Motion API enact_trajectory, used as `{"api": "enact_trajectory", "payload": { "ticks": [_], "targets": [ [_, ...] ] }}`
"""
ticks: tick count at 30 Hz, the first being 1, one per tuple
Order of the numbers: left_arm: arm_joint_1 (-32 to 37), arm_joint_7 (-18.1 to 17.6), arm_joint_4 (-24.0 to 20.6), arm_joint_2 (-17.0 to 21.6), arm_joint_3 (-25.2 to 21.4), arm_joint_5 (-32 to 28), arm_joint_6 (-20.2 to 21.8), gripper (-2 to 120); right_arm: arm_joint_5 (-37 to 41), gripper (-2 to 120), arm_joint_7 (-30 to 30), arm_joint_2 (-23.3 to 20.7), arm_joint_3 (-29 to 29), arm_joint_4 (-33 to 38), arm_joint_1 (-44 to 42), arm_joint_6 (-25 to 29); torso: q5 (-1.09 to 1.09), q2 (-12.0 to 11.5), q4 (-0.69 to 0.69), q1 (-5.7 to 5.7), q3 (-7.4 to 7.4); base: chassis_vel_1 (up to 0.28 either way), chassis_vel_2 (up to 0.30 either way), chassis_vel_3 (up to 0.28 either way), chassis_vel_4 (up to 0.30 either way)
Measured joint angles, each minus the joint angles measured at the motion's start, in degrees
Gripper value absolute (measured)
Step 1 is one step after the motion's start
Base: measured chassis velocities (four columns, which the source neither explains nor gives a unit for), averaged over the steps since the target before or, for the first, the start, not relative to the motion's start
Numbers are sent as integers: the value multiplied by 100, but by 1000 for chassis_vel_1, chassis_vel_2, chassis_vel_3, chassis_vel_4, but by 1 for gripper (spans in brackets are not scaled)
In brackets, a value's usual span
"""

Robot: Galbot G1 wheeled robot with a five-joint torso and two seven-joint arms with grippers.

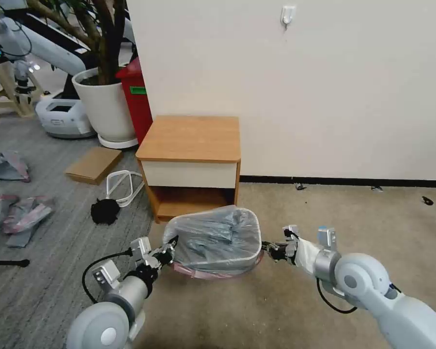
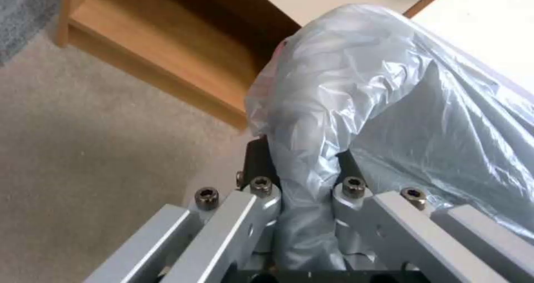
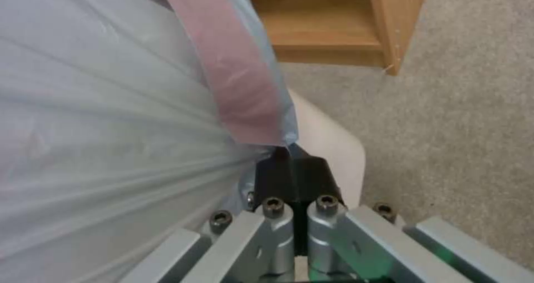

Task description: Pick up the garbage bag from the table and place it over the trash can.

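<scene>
You have bag (image 1: 213,240) stretched between both pincers, lower centre of frame, long axis left-right. Left pincer (image 1: 168,253) pinches bag's left edge; right pincer (image 1: 272,250) pinches right edge by pink band. Bag: thin, grey, crinkled, draped over bin (image 1: 242,265). Counter (image 1: 191,138) just behind, top bare.

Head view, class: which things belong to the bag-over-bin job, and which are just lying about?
Job: garbage bag, trash can, table, left gripper, right gripper.
Lying about: cardboard piece, plant pot, red bin, black clump.
</scene>
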Motion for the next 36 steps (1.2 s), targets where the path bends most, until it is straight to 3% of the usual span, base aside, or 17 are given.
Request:
{"api": "enact_trajectory", "payload": {
  "ticks": [15,36],
  "targets": [
    [12,-16,-41,-139,77,-138,55,8,-360,0,118,284,-338,-470,141,193,0,0,0,0,0,0,0,0,0],
    [-72,-51,-43,-51,56,-344,108,8,-987,0,31,234,-832,-821,435,218,0,0,0,0,0,0,0,0,0]
  ]
}}
